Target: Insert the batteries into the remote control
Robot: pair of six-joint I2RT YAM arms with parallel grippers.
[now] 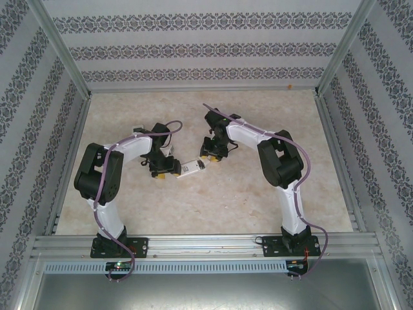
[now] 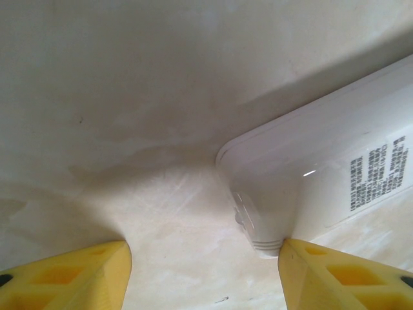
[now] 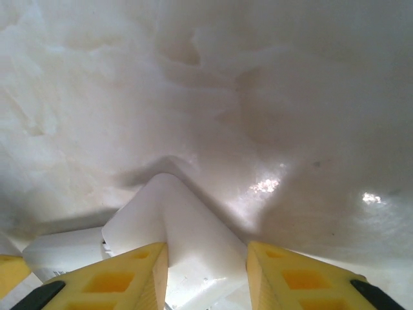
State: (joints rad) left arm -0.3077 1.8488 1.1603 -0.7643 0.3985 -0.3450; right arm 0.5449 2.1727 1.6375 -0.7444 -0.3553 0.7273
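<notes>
The white remote control (image 1: 192, 167) lies on the marbled table between my two grippers. In the left wrist view its printed label faces up, and the rounded corner of the remote control (image 2: 271, 194) rests against the right yellow finger (image 2: 335, 278). My left gripper (image 1: 165, 170) (image 2: 203, 248) stands open, its other finger well clear of the remote. My right gripper (image 1: 210, 156) (image 3: 208, 248) is part open around the other end of the remote control (image 3: 187, 219), a white corner sticking out between the two pads. The batteries are in the remote's open compartment.
Patterned walls and metal rails enclose the table (image 1: 258, 194) on three sides. A yellow finger of the left gripper (image 3: 10, 271) shows at the far left of the right wrist view, close to the remote.
</notes>
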